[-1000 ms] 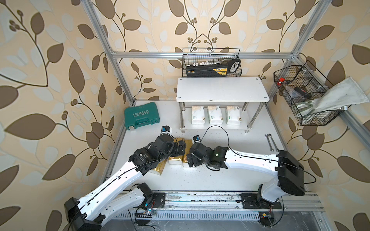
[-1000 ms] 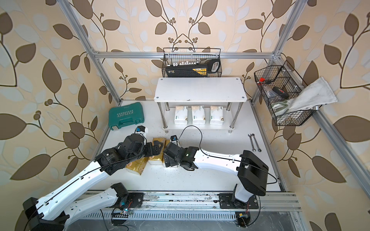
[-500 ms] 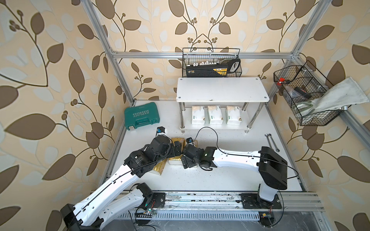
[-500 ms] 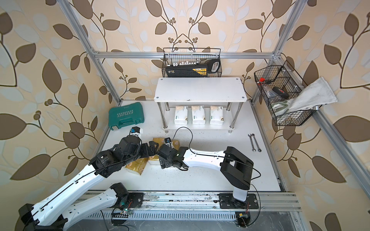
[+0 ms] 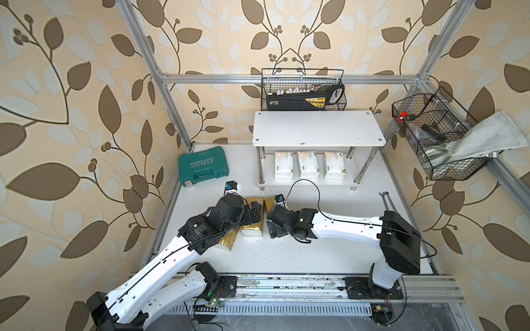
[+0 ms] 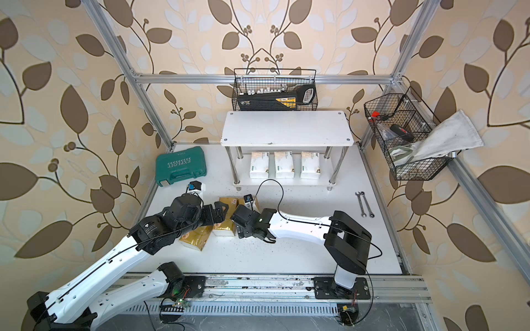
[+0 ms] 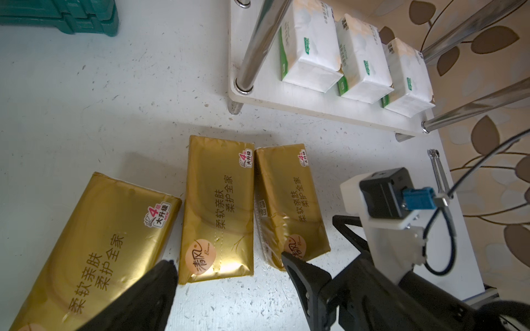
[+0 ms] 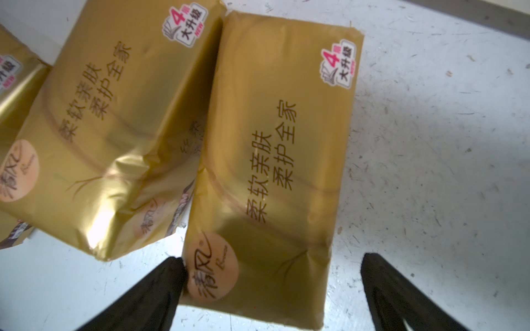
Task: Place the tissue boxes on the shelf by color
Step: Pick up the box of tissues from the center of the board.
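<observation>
Moved: the right arm's elbow has swung slightly, and both grippers are still low over the gold packs, which lie as before.
Gold packs: three shiny gold soft tissue packs lie flat, side by side, on the white table in front of the shelf.
White packs: three white green-printed tissue packs stand in a row on the lower board of the white two-tier chrome-legged shelf.
Left gripper: jaws wide apart, holding nothing, over the middle gold pack's near end.
Right gripper: jaws wide apart, straddling the rightmost gold pack, with one finger against its edge.
</observation>
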Robot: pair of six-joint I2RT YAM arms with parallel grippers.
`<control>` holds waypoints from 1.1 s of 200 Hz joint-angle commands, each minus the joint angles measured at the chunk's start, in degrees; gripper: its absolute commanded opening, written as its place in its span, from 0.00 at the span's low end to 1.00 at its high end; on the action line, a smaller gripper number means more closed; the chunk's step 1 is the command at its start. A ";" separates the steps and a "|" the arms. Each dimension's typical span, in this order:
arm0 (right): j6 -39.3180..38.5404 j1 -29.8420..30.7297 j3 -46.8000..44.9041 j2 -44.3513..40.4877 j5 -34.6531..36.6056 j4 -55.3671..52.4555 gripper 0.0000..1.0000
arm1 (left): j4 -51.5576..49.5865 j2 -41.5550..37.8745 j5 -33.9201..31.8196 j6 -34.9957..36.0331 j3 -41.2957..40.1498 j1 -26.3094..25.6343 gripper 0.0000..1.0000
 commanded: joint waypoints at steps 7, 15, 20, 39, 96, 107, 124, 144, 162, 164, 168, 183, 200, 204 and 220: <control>0.98 0.05 -0.59 -0.96 -0.14 -0.63 0.99 | 2.00 0.29 1.25 -0.46 -0.10 0.18 0.99; 0.94 0.20 -0.48 -1.00 -0.82 -0.12 0.99 | 2.09 0.38 1.40 -0.44 -0.11 0.19 0.99; 0.94 0.34 -0.38 -1.00 -0.98 0.17 0.99 | 2.09 0.51 1.54 -0.37 -0.11 0.20 0.99; 0.77 0.85 0.36 -1.00 -1.38 0.41 0.99 | 2.18 0.62 1.64 -0.37 -0.11 0.20 0.99; 2.57 2.54 1.14 -0.16 0.18 0.86 0.99 | 2.45 0.46 1.90 -0.28 -0.14 0.15 0.99; 3.23 2.65 0.80 0.50 0.57 1.26 0.99 | 2.44 0.46 1.99 -0.26 -0.18 0.19 0.99; 4.14 2.72 -0.02 1.28 1.87 2.27 0.99 | 2.44 0.46 2.02 -0.28 -0.11 0.20 0.99; 4.45 2.76 -1.47 1.97 3.36 4.70 0.99 | 2.49 0.38 2.14 -0.37 -0.09 0.19 0.99; 4.58 2.67 -2.28 3.00 4.48 5.91 0.99 | 2.52 0.45 2.25 -0.37 -0.04 0.20 0.99; 4.55 2.72 -2.29 3.14 4.54 6.07 0.99 | 2.53 0.43 2.28 -0.41 -0.04 0.20 0.99; 4.54 2.67 -2.31 3.48 4.56 6.26 0.99 | 2.53 0.38 2.25 -0.37 -0.06 0.19 0.99; 4.52 2.67 -2.02 4.80 4.63 6.36 0.99 | 2.53 0.51 2.25 -0.37 0.07 0.20 0.99; 4.80 2.67 -1.94 6.17 4.80 6.39 0.99 | 2.66 0.55 2.30 -0.37 0.18 0.15 0.99; 4.88 2.67 -2.00 6.45 4.83 6.47 0.99 | 2.71 0.55 2.34 -0.37 0.20 0.17 0.99; 5.23 2.67 -2.22 7.32 5.21 6.47 0.99 | 2.79 0.80 2.42 -0.37 0.20 0.20 0.99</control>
